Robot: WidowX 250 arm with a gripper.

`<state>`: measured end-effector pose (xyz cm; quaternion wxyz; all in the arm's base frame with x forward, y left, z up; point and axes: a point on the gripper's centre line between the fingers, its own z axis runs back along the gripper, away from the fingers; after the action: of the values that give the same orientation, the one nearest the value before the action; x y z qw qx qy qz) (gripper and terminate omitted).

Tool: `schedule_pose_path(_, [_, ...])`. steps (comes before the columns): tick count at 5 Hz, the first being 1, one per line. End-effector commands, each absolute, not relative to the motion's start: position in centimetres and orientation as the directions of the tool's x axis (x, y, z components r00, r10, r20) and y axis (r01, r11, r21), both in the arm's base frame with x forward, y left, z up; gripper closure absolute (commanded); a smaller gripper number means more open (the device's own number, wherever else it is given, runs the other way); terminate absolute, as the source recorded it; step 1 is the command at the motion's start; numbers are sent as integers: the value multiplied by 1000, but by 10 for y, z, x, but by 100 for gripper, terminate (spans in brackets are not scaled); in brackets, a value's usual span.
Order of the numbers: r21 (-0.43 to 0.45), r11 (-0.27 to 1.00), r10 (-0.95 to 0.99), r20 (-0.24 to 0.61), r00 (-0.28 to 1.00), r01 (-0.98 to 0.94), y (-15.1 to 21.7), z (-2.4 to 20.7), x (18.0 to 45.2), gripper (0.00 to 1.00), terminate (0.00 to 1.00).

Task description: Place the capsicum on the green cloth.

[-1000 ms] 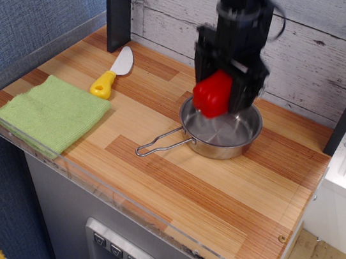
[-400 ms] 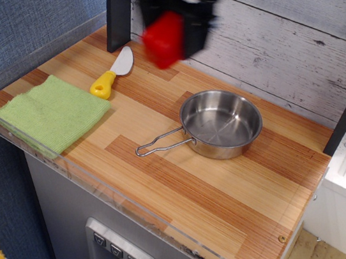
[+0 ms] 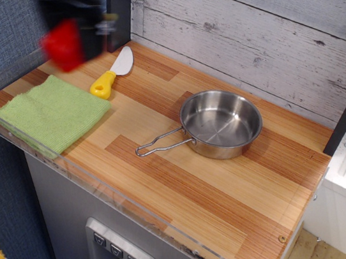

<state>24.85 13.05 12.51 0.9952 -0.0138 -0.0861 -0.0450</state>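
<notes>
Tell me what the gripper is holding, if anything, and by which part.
The gripper holds the red capsicum, apparently by its upper part; motion blur hides the exact contact.

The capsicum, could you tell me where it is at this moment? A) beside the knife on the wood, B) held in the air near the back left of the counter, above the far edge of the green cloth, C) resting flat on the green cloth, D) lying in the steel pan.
B: the capsicum is a blurred red shape carried by the gripper, clear of the green cloth; the steel pan is empty.
</notes>
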Motion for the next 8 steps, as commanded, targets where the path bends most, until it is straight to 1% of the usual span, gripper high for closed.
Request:
schedule_pose_path(1, [35, 999, -42, 118, 992, 38, 194, 93, 222, 100, 0])
schedule_pose_path(2, [27, 998, -54, 48, 997, 53, 188, 66, 223, 100, 0])
schedule_pose_path(3, [15, 997, -69, -1, 998, 69, 175, 46, 223, 100, 0])
schedule_pose_path(4, [23, 996, -86, -10, 996, 86, 166, 41, 227, 100, 0])
schedule_pose_path(5, [23, 996, -83, 12, 997, 82, 161, 48, 236, 100, 0])
schedule_pose_path(6, [2, 998, -58, 14, 998, 58, 161, 54, 239, 0, 0])
schedule_pose_path(7, [1, 999, -35, 71, 997, 35, 165, 75, 243, 0, 0])
schedule_pose_path(8, [-2, 1000, -18, 135, 991, 19, 164, 103, 253, 0, 0])
